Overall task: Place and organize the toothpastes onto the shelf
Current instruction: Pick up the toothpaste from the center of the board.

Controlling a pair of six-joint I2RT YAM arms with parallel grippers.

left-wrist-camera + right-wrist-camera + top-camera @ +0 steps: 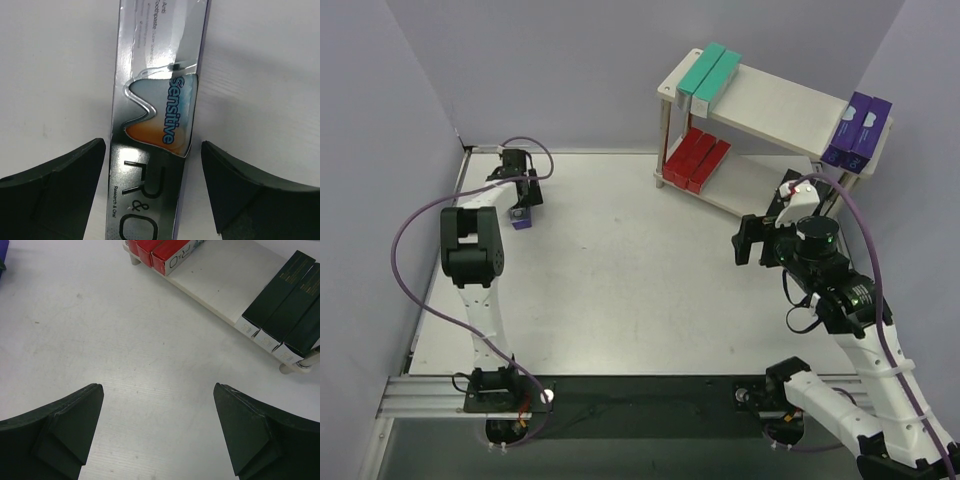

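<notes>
Count first.
- Shelf [780, 100], top board: I see two teal cartons [712, 72] side by side at the left end and two purple cartons [858, 128] side by side at the right end.
- Lower board [220, 275]: three red cartons [697, 160] packed together at the left, three black cartons [285, 300] packed together at the right, with bare board between the groups.
- One loose carton [155, 100] lies flat on the table [620, 290] at the far left, well apart from the shelf. Its silver face is up with "Sensitive" printed on it, and one long edge is purple.
- I make that eleven cartons: ten shelved, one on the table.

Left arm: the elbow is folded up high and the forearm reaches toward the far-left corner. The left gripper [525, 200] points down over the loose carton. Its fingers [65, 185] are spread, one on each side of the carton. The finger on the right of the wrist view stands clear of it. The other sits just beside the edge, and I cannot tell whether it touches. Nothing is pinched.

Right arm: it stretches toward the shelf. The right gripper [748, 240] sits over bare table near the lower board, fingers [60, 430] spread wide with nothing between them.
</notes>
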